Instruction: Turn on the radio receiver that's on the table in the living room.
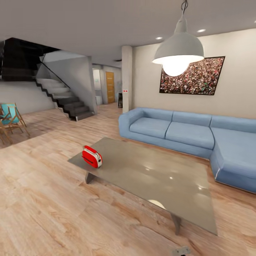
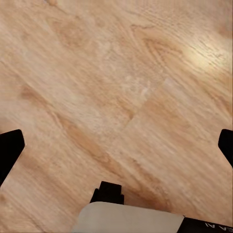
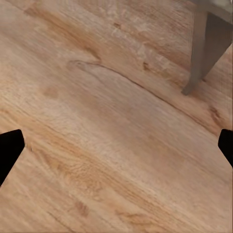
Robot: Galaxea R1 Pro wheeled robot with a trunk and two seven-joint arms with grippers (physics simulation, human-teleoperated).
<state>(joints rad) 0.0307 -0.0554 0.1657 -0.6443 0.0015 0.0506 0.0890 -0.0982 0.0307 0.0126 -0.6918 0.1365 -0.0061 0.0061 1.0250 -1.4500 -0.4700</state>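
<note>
Partly cropped, both fingers (image 2: 116, 145) (image 3: 116, 145) spread over floor (image 2: 121, 87)

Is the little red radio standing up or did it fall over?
Standing up. The radio receiver sits upright near the table's corner.

The counter (image 1: 160, 177) is standing on wood plank floor (image 1: 46, 209), and bare floor is lying along its near side and its left end. The red radio receiver (image 1: 91, 156) is sitting alone near the counter's left corner, with open glossy top spreading away from it toward the blue sofa (image 1: 185, 133). The sofa is closing off the counter's far and right sides. A pendant lamp (image 1: 178, 53) is hanging above the counter. Beneath the right end effector (image 3: 116, 145), a grey counter leg (image 3: 200, 51) is standing on the floor; plain floor is lying under the left end effector (image 2: 116, 145).
</note>
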